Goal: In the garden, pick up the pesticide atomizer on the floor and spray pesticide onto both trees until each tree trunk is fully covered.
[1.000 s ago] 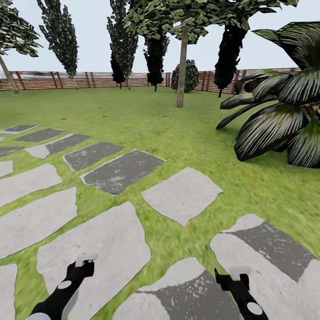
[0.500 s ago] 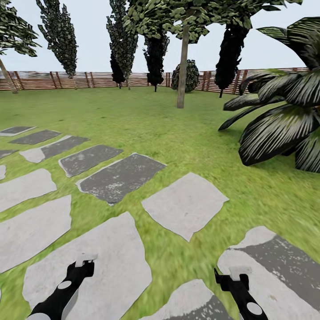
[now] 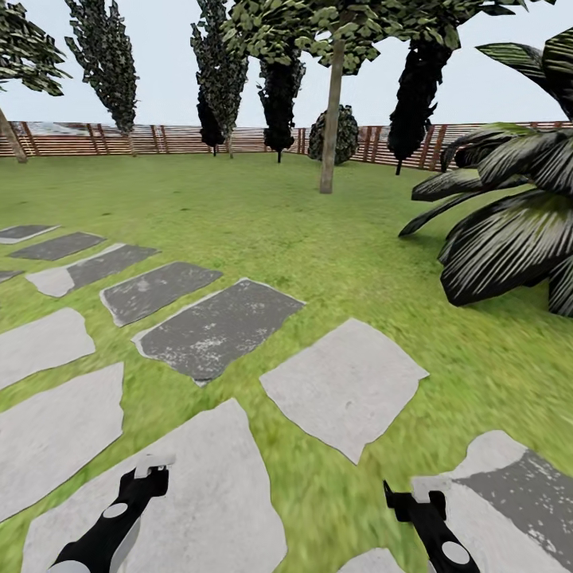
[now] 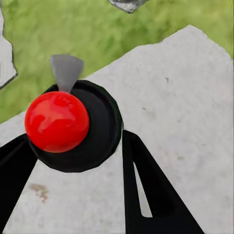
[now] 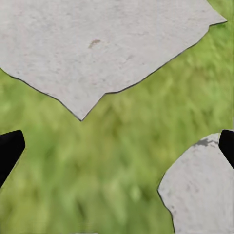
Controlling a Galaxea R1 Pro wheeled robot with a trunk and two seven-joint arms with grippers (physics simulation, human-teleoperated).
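The left gripper [image 4: 78,146] is clamped around the pesticide atomizer [image 4: 73,124], whose black body and red top sit between the fingers, carried low over a stepping stone [image 3: 167,501] so it rides steady. The right gripper [image 5: 117,146] hangs spread wide with nothing in it above the lawn [image 3: 318,239]. Ahead, a bare tree trunk [image 3: 331,119] stands well apart near the fence [image 3: 159,139], with a palm [image 3: 509,223] to the right. My read: transit toward that trunk, spraying not yet begun.
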